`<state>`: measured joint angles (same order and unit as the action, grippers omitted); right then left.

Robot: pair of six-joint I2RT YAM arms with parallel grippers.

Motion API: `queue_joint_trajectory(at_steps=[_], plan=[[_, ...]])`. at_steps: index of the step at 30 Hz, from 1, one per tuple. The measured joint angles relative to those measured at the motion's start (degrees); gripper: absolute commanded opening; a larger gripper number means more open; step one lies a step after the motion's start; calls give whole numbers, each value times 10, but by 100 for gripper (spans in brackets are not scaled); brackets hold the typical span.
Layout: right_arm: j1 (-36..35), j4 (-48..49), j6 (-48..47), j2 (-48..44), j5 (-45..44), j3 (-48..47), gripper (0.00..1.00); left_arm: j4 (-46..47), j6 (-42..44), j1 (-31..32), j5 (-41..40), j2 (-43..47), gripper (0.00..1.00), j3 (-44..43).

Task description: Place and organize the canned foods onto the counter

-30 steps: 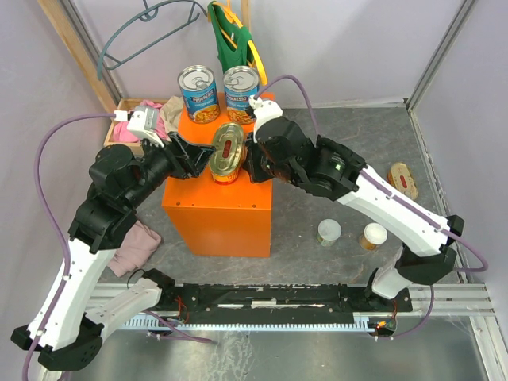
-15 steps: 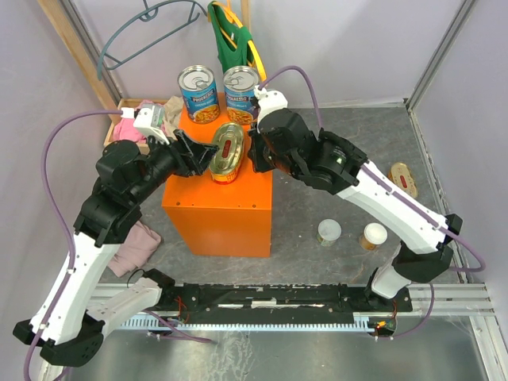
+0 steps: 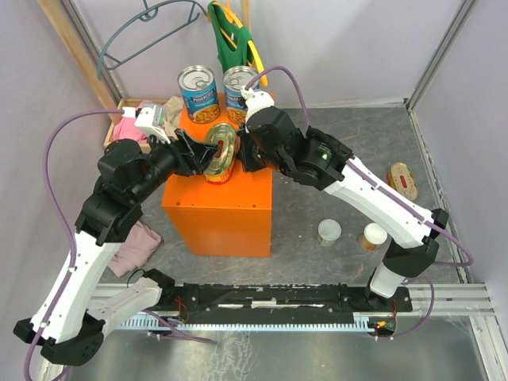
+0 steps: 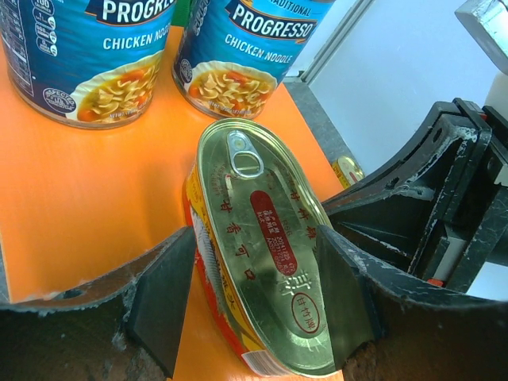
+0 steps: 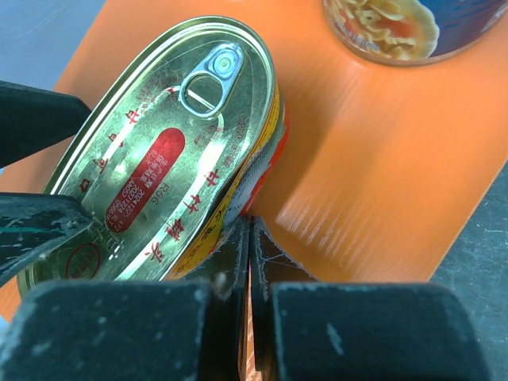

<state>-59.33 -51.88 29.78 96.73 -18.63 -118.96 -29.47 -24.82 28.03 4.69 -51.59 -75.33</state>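
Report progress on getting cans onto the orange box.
Done: two tall blue-labelled cans stand on the large orange box. In hand: the left arm's fingers are open around a flat oval yellow-red tin, tilted on the box; the right arm's fingers are shut at its edge. Left: another oval tin and two small white-lidded cans, on the grey table.

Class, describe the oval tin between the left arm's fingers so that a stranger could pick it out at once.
Find the big orange box mid-table. On its top, nearer the arms than two tall blue soup cans, is the oval tin, between the left arm's fingers. Unlike the cans it is flat, gold-lidded, tilted.
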Motion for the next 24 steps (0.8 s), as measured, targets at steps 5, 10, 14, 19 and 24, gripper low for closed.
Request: queue_joint_trajectory(at_steps=[5,10,14,19,24], plan=[[-4,0,2,9,7,-12,1,0,0,0,-2,2,68,5],[-7,2,5,20,11,-22,1,-1,0,0,-11,3,68,7],[-9,4,5,29,14,-31,1,-1,0,0,-22,3,67,7],[-10,5,6,37,17,-40,1,-1,10,0,-35,3,62,7],[-10,4,6,48,20,-55,1,-1,18,-1,-48,2,62,7]])
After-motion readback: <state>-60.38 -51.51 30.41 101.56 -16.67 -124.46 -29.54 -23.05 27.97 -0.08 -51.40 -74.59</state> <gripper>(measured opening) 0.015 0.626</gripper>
